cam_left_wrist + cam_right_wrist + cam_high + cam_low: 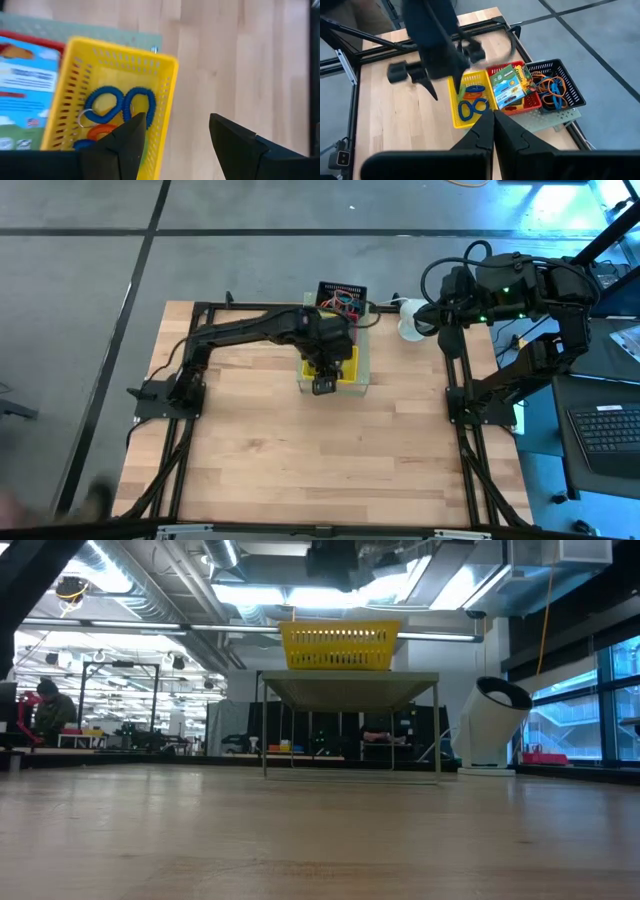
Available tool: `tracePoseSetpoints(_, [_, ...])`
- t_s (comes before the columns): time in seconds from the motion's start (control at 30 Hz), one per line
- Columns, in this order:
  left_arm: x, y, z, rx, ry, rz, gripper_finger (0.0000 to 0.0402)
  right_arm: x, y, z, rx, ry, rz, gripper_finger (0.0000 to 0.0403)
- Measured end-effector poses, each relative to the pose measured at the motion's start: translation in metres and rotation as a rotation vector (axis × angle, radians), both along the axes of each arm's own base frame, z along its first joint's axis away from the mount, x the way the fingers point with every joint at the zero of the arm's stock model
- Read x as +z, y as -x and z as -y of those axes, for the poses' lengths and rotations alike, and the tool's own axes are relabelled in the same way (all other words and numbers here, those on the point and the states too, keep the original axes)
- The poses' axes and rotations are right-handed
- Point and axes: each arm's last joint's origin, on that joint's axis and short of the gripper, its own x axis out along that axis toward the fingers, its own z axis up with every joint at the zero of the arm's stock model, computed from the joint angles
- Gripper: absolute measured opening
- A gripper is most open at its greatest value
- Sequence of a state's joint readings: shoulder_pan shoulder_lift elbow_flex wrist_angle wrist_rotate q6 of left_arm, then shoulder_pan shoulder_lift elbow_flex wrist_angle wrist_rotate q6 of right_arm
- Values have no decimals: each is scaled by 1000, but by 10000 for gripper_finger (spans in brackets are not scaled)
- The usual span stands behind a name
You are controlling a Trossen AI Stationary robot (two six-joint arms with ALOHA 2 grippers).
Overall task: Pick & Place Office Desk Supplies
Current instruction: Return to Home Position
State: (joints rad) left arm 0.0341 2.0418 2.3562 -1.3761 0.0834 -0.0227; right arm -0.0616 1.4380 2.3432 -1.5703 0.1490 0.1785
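A yellow slotted basket [115, 65] stands on a pale green perforated box [125, 36] at the table's far middle. Blue coiled loops [120, 102] and an orange loop [100, 131] lie in it. Beside it, a red tray [530, 102] holds yellow-and-green card boxes [507, 82]. A black basket [555, 85] holds tangled rubber bands [550, 87]. My left gripper [176, 120] hangs open above the yellow basket's outer wall, one finger over the wall and one over bare table. My right gripper [493, 117] is shut and holds nothing; its arm [500, 285] is folded back off the table's far right corner.
In the low view the yellow basket [338, 645] sits raised on the green box [350, 685], with a white round-mouthed object [490, 725] to its right at the far edge. The wooden table [300, 460] is bare planks nearer the camera. A person sits far behind in the room.
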Motion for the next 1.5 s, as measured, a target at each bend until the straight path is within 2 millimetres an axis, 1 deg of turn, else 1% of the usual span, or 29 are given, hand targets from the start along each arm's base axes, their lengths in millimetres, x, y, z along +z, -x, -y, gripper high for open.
tracePoseSetpoints(0.1, [21, 13, 1, 37, 26, 73, 217, 0, 1, 0, -13, -16, 6, 7])
tracePoseSetpoints(0.2, [46, 28, 5, 70, 46, 185, 217, 3, 10, -1, -22, -35, 30, 7])
tracePoseSetpoints(0.3, [72, 48, 12, 96, -3, 304, 213, 8, 27, -2, -23, -40, 72, 7])
tracePoseSetpoints(0.37, [89, 66, 16, 111, -31, 362, 207, 12, 41, -3, -27, -45, 105, 7])
tracePoseSetpoints(0.43, [102, 85, 20, 134, -39, 403, 198, 15, 57, -4, -36, -58, 144, 7])
tracePoseSetpoints(0.53, [110, 111, 26, 166, -62, 447, 184, 16, 75, -5, -44, -71, 179, 7])
tracePoseSetpoints(0.57, [109, 117, 28, 178, -74, 459, 180, 15, 81, -5, -50, -81, 184, 7])
tracePoseSetpoints(0.67, [100, 132, 34, 207, -74, 519, 171, 4, 99, -6, -78, -125, 181, 7])
tracePoseSetpoints(0.73, [88, 143, 37, 235, -43, 562, 167, -6, 110, -7, -96, -152, 180, 7])
tracePoseSetpoints(0.8, [73, 152, 39, 255, -3, 620, 165, -19, 117, -8, -91, -166, 168, 7])
tracePoseSetpoints(0.9, [44, 166, 43, 277, 62, 713, 164, -48, 118, -9, -90, -222, 144, 7])
tracePoseSetpoints(0.97, [28, 177, 46, 278, 117, 792, 164, -70, 122, -9, -109, -253, 152, 7])
tracePoseSetpoints(1.07, [10, 194, 50, 278, 186, 917, 164, -99, 130, -11, -82, -307, 226, 7])
tracePoseSetpoints(1.13, [-2, 203, 52, 294, 212, 967, 164, -118, 136, -12, -65, -336, 276, 7])
tracePoseSetpoints(1.23, [-16, 211, 57, 291, 237, 1013, 164, -147, 145, -14, -33, -381, 373, 7])
tracePoseSetpoints(1.33, [-30, 214, 62, 276, 208, 1010, 162, -174, 151, -15, 23, -411, 480, 7])
tracePoseSetpoints(1.4, [-41, 214, 65, 286, 177, 985, 161, -193, 151, -16, 60, -426, 540, 7])
tracePoseSetpoints(1.5, [-58, 212, 67, 316, 160, 972, 159, -215, 147, -17, 120, -454, 639, 7])
